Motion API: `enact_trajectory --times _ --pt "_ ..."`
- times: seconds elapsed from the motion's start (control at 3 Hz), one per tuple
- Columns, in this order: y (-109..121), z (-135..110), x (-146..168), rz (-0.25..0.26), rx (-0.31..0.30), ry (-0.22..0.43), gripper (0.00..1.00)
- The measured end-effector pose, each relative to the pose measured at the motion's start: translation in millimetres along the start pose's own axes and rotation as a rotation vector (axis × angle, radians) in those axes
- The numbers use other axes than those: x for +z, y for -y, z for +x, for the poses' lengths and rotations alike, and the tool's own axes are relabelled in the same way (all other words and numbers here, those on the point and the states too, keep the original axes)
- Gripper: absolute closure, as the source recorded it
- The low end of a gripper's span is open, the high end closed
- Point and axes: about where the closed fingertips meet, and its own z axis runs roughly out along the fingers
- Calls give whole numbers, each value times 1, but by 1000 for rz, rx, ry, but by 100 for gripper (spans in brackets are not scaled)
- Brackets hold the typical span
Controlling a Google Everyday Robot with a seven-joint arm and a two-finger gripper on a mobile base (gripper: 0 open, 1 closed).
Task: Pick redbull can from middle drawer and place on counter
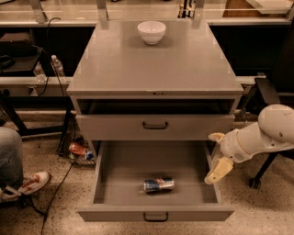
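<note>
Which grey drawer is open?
The lower grey metal drawer, pulled out with a silver-and-blue can lying inside; the upper drawer is shut. The gripper hangs off the open one's right side.

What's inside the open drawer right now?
Only the redbull can, on its side near the front. Rear of the open drawer is hidden under the closed drawer. The gripper hangs outside its right wall.

Two drawers [155, 131] [133, 160] — one can [159, 184], one bowl [151, 32], one end effector [215, 155] (beside them).

floor: speckled terrazzo [262, 218] | far: pale bench top [69, 13] | left: black table [18, 48], water bottle [56, 65] | light: warm, dim | gripper [212, 158]: low, near right
</note>
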Motion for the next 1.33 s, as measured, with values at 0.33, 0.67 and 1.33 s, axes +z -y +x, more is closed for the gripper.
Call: enact_trajectory --times 0.33,0.67,1.33 --pt "1 29 58 -3 45 65 0" --pt "7 38 106 34 39 131 0" --pt "12 39 170 2 33 209 0"
